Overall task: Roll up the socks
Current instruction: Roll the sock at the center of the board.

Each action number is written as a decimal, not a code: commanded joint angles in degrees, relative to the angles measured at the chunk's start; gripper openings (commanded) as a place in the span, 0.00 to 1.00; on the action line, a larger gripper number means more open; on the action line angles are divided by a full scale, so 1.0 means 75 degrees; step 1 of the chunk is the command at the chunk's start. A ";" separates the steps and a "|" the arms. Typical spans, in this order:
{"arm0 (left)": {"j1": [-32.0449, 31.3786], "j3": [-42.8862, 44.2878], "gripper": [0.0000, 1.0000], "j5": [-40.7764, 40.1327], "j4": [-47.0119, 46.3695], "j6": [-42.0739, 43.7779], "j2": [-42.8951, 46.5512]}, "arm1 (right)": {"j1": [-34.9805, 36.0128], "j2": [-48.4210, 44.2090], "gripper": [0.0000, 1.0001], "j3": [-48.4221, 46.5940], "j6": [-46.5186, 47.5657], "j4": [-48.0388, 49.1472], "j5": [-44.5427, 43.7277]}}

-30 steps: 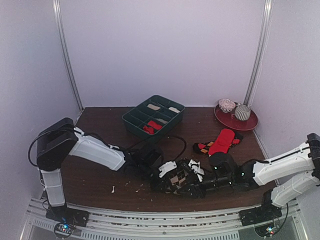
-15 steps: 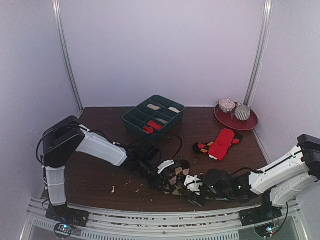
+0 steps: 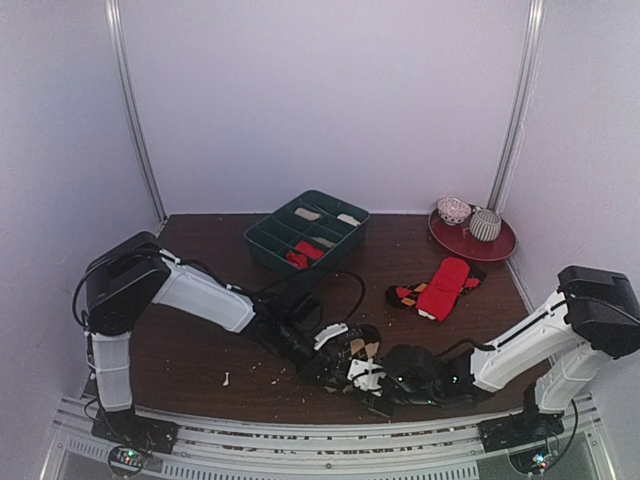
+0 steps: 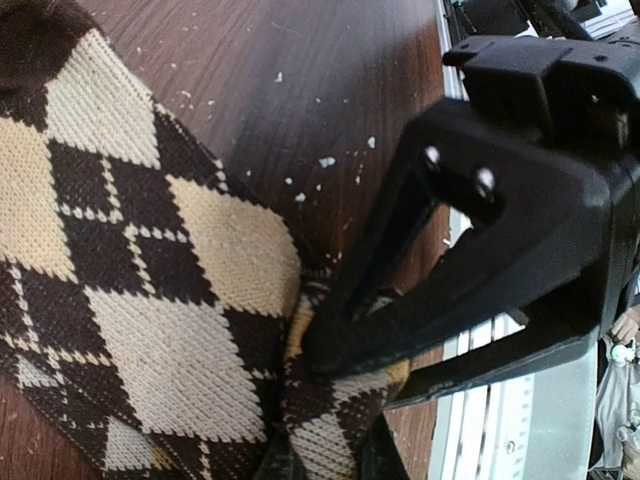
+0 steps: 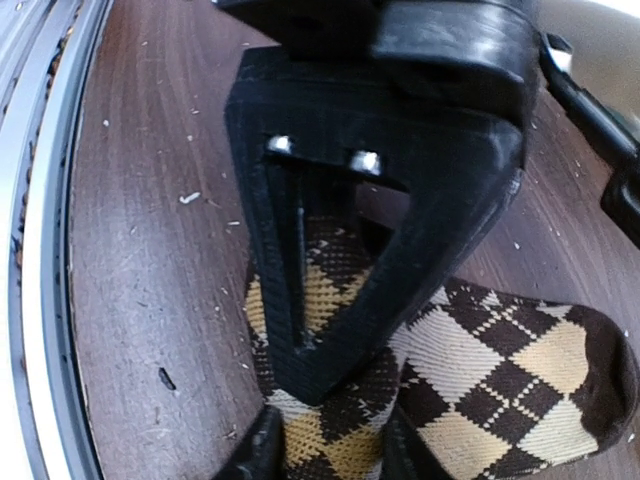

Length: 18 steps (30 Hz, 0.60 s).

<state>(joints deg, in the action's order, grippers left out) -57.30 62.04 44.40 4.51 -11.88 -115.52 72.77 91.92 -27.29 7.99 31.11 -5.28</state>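
Note:
The dark brown sock with tan argyle diamonds [image 3: 356, 350] lies bunched on the brown table near its front edge. My left gripper [image 3: 325, 352] and right gripper [image 3: 372, 378] meet on it from opposite sides. In the left wrist view my left gripper [image 4: 325, 450] is shut on a fold of the argyle sock [image 4: 150, 330], with the right gripper's finger [image 4: 480, 230] pressed against the same fold. In the right wrist view my right gripper [image 5: 330, 450] is shut on the sock [image 5: 500, 360]. A bit of red fabric [image 3: 303, 252] lies in the tray; I cannot see any cuffs on it.
A green divided tray [image 3: 262, 240] stands at the back centre. A red plate [image 3: 495, 247] with two small bowls sits at the back right. A plain red sock on a dark red-marked one [image 3: 445, 283] lies right of centre. A metal rail [image 3: 300, 430] runs along the front edge.
My right gripper has moved left and toward the front edge with the argyle sock. My left gripper has stayed about where it was. The sock is more bunched and nearer the front.

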 commanded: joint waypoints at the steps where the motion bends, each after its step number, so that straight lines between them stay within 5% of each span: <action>1: -0.0106 -0.0268 0.06 -0.0487 0.1221 0.0159 -0.0241 | -0.0058 0.0321 0.25 -0.0022 -0.0807 -0.0320 0.0038; 8: -0.0124 -0.0386 0.72 -0.1535 0.0135 0.0396 0.1371 | -0.0399 0.0137 0.19 0.0659 -0.2707 -0.0332 0.1650; 12: -0.0302 -0.1259 0.85 -0.2379 -0.1356 0.1035 0.2535 | -0.0780 0.0340 0.19 0.0846 -0.3708 -0.0632 0.2896; 18: -0.0716 -0.2988 0.87 -0.2588 -0.4010 0.1971 0.3012 | -0.1807 0.1038 0.20 0.0935 -0.5032 -0.0443 0.5386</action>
<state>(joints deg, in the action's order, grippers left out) -61.17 44.71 27.55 -10.70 -3.03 -91.59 62.28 93.60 -23.62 -20.12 39.20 18.59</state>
